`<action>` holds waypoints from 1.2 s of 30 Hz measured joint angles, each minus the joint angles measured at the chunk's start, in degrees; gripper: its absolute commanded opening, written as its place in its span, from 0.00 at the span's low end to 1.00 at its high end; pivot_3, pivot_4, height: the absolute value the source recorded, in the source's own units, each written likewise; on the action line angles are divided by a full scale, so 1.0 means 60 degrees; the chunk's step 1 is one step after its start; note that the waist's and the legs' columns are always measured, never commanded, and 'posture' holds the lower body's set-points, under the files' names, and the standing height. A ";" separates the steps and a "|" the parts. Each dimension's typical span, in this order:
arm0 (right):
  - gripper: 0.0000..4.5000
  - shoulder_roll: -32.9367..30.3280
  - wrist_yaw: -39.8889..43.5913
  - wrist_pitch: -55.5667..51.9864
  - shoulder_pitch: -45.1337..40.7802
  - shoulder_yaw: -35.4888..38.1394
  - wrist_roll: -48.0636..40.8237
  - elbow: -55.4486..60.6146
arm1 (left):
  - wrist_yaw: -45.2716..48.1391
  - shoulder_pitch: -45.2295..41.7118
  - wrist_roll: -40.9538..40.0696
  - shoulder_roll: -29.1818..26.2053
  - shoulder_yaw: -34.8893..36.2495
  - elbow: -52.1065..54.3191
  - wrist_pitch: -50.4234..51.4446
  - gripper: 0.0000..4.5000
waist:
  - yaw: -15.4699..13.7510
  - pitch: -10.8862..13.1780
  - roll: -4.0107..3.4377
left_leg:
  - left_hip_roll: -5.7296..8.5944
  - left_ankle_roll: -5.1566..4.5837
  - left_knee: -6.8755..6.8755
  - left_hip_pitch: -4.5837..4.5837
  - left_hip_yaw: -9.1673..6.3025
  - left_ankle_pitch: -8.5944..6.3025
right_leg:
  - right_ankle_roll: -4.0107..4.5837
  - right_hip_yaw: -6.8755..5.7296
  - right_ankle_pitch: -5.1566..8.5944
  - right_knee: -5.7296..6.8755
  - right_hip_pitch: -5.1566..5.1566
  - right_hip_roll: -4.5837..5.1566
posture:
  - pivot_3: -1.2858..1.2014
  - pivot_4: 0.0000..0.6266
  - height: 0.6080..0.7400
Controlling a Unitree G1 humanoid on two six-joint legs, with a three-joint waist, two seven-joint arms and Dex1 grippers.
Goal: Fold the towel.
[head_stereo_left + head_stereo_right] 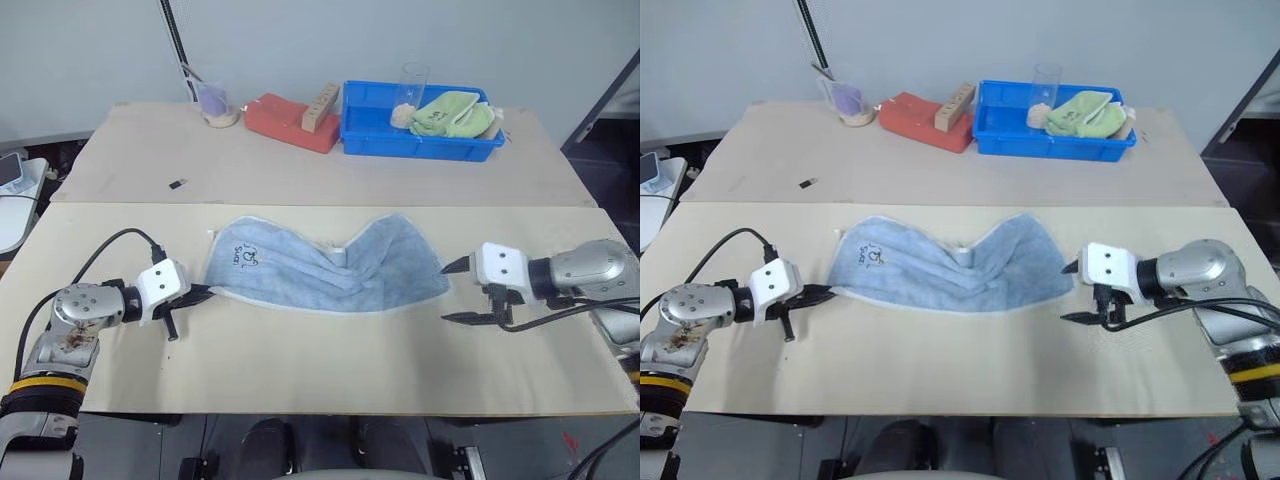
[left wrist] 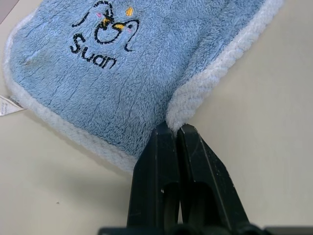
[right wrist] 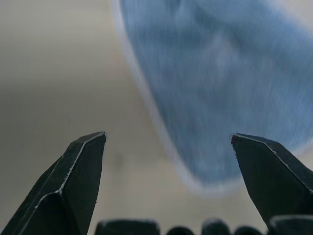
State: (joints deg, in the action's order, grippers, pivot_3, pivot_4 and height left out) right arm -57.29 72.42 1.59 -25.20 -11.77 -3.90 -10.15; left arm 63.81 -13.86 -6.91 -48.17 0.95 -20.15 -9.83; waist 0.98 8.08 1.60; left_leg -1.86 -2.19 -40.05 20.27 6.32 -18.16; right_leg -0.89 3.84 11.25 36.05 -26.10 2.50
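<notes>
The light blue towel [image 1: 330, 268] lies rumpled across the middle of the near table, its whitish trim showing along the edges and a dark embroidered logo [image 2: 100, 34] near its left end. My left gripper [image 1: 203, 293] is shut on the towel's near-left corner, pinching the trim [image 2: 178, 122] between its black fingers. My right gripper [image 1: 452, 293] hovers open just off the towel's right end, its two fingers [image 3: 78, 171] spread wide with nothing between them and the towel's edge [image 3: 215, 98] ahead of them.
On the far table stand a blue bin [image 1: 420, 125] holding a light green cloth [image 1: 455, 113] and a clear cup, a red block [image 1: 293, 120] with a wooden piece, and a cup [image 1: 215, 100]. A small dark item [image 1: 177, 183] lies on that table.
</notes>
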 measured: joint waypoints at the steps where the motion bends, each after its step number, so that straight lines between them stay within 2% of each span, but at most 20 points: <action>1: 1.00 0.0078 0.0017 0.0272 -0.0167 -0.0106 0.0177 -0.0431 | -0.0022 0.0077 -0.0013 0.0000 0.0033 0.0069 0.0011 0.01 | 0.0003 0.0000 0.0000 | -0.0001 0.0000 0.0002 -0.0004 0.0002 0.0000 | 0.0000 0.0002 0.0000 0.0001 0.0000 -0.0001 | 0.52 0.24 0.82; 9: 1.00 0.0995 0.0656 0.0508 -0.1263 -0.0322 0.0443 -0.2655 | -0.0120 0.0434 -0.0047 -0.0005 0.0179 0.0421 0.0025 0.01 | -0.0005 0.0000 0.0000 | -0.0008 -0.0001 0.0006 -0.0004 0.0006 -0.0001 | 0.0003 0.0003 -0.0001 -0.0002 0.0001 0.0004 | 0.52 0.24 0.82; 10: 0.88 0.1093 0.0721 0.0527 -0.1436 -0.0360 0.0506 -0.2935 | -0.0131 0.0476 -0.0043 -0.0011 0.0203 0.0451 0.0028 0.00 | 0.0004 -0.0001 -0.0001 | -0.0008 -0.0001 0.0005 -0.0006 0.0008 -0.0001 | 0.0003 0.0005 -0.0002 -0.0002 0.0001 0.0005 | 0.52 0.24 0.82; 14: 0.59 0.1448 0.0831 0.0716 -0.2077 -0.0550 0.0782 -0.3877 | -0.0216 0.0589 -0.0035 -0.0018 0.0247 0.0566 0.0051 0.00 | 0.0034 -0.0003 0.0003 | -0.0010 -0.0001 0.0004 -0.0015 0.0011 0.0000 | 0.0005 0.0006 -0.0004 0.0002 0.0008 0.0003 | 0.52 0.24 0.82; 15: 0.50 0.1504 0.0833 0.0749 -0.2153 -0.0552 0.0821 -0.4028 | -0.0224 0.0613 -0.0034 -0.0018 0.0246 0.0593 0.0056 0.00 | 0.0030 -0.0006 0.0005 | -0.0010 -0.0001 0.0004 -0.0015 0.0011 0.0000 | 0.0006 0.0005 -0.0004 0.0003 0.0009 0.0003 | 0.52 0.24 0.82; 21: 0.05 0.1630 0.0853 0.0888 -0.2266 -0.0544 0.0832 -0.4399 | -0.0303 0.0692 -0.0036 -0.0018 0.0249 0.0669 0.0066 0.00 | 0.0025 -0.0019 0.0015 | -0.0013 0.0000 0.0002 -0.0016 0.0011 0.0000 | 0.0006 0.0006 -0.0005 0.0004 0.0011 0.0008 | 0.52 0.24 0.82; 22: 0.00 0.1627 0.0863 0.0884 -0.2259 -0.0524 0.0829 -0.4387 | -0.0304 0.0694 -0.0038 -0.0018 0.0249 0.0674 0.0067 0.00 | 0.0022 -0.0019 0.0014 | -0.0014 0.0000 0.0002 -0.0016 0.0011 0.0000 | 0.0006 0.0006 -0.0005 0.0004 0.0011 0.0008 | 0.52 0.24 0.82; 26: 0.00 0.1380 0.1241 0.0455 -0.1841 -0.0308 0.0514 -0.3770 | -0.0187 0.0698 -0.0175 -0.0081 0.0253 0.0760 0.0272 0.00 | -0.0003 -0.0018 0.0013 | -0.0015 0.0000 0.0015 -0.0011 0.0009 -0.0001 | 0.0006 0.0003 -0.0005 0.0007 0.0000 0.0006 | 0.52 0.24 0.82; 29: 0.00 0.0773 0.1750 -0.0397 -0.1184 0.0073 -0.0019 -0.2727 | 0.0358 0.0961 -0.0569 -0.0627 0.0383 0.1083 0.0923 0.00 | -0.0020 -0.0013 0.0006 | -0.0016 -0.0001 0.0024 0.0000 0.0007 -0.0001 | 0.0006 0.0003 -0.0005 0.0008 -0.0016 0.0008 | 0.52 0.24 0.82; 33: 0.00 -0.0395 0.2287 -0.2545 -0.0616 0.1162 -0.1437 -0.1035 | 0.1322 0.1233 -0.1590 -0.1363 0.0709 0.1752 0.2540 0.00 | -0.0010 0.0000 -0.0009 | -0.0018 -0.0002 0.0023 0.0002 0.0005 -0.0002 | 0.0005 0.0002 -0.0004 0.0007 -0.0023 0.0011 | 0.52 0.24 0.82; 36: 0.00 -0.0694 0.2116 -0.3756 -0.1049 0.1822 -0.2047 -0.0505 | 0.1385 0.0370 -0.1897 -0.1403 0.0813 0.1486 0.3208 0.00 | -0.0024 0.0001 -0.0006 | -0.0016 0.0001 0.0011 -0.0015 0.0002 0.0000 | 0.0006 -0.0004 -0.0005 0.0005 -0.0005 -0.0001 | 0.52 0.24 0.82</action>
State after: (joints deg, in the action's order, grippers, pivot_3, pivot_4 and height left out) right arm -61.45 85.12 -20.95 -31.50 -0.84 -16.18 -13.17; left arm 72.11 -11.64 -18.29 -56.59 5.83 -11.23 9.42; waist 0.84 8.09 1.56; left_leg -1.95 -2.19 -39.98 20.18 6.33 -18.16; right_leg -0.85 3.82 11.22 36.08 -26.13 2.49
